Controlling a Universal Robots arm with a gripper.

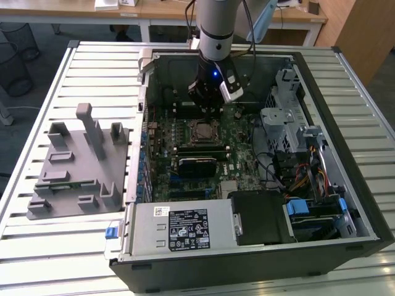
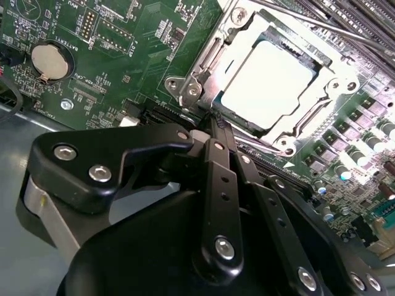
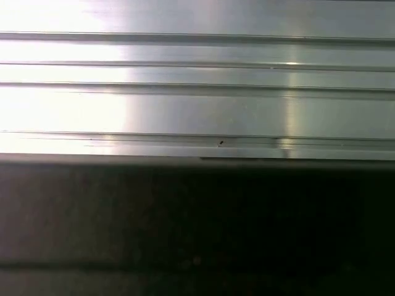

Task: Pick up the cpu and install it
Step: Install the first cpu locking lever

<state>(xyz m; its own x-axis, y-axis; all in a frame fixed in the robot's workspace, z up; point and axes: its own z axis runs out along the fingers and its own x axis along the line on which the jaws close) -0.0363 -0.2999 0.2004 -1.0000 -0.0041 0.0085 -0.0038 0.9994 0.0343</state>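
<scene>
Grey fixture tray (image 1: 77,163) on the slatted table (image 1: 37,246) at the exterior view's left, no chip visible in its slots. Open computer case (image 1: 247,253) next, green motherboard (image 1: 237,166) inside. Claw (image 2: 214,120) low over the socket frame (image 2: 188,92), fingers drawn together to a narrow tip, gripping nothing. Cpu (image 2: 265,83) already seated flat in the socket. Best done by rising straight, without brushing the retention lever (image 2: 321,24).

We read this as robotics lab or workshop: open computer case (image 1: 247,166) lying on slatted aluminium table (image 1: 49,92), grey fixture plate (image 1: 77,166) beside case, wooden desks (image 1: 160,9) and wire bins (image 1: 15,58) beyond table.
</scene>
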